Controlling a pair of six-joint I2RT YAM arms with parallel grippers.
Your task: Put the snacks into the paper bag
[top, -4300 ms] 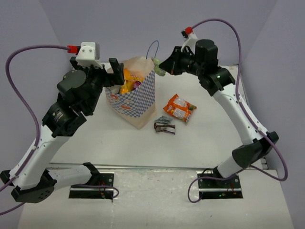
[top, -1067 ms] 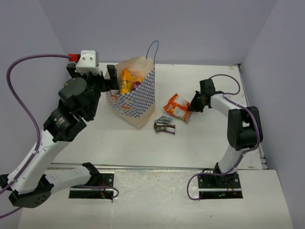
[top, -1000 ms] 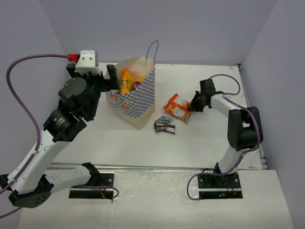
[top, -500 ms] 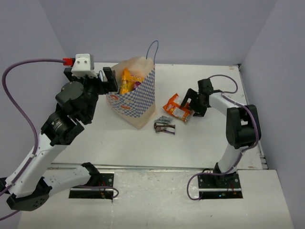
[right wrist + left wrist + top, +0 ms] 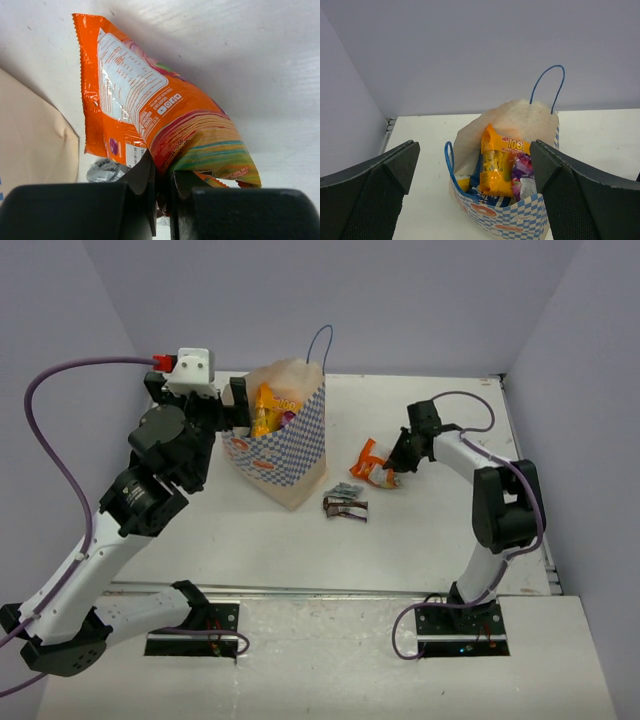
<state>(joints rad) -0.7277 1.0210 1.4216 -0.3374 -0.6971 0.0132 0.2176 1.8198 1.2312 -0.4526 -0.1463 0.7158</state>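
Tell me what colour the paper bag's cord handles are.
Blue. The cord handles show best in the left wrist view.

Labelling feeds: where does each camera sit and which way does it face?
Top external: above, behind the bases, looking down at the table; both arms show.
Left wrist: faces the paper bag's open top; open left gripper frames it.
Right wrist: low, facing the orange packet pinched in the right gripper.
Shared: top and left wrist both see the bag.
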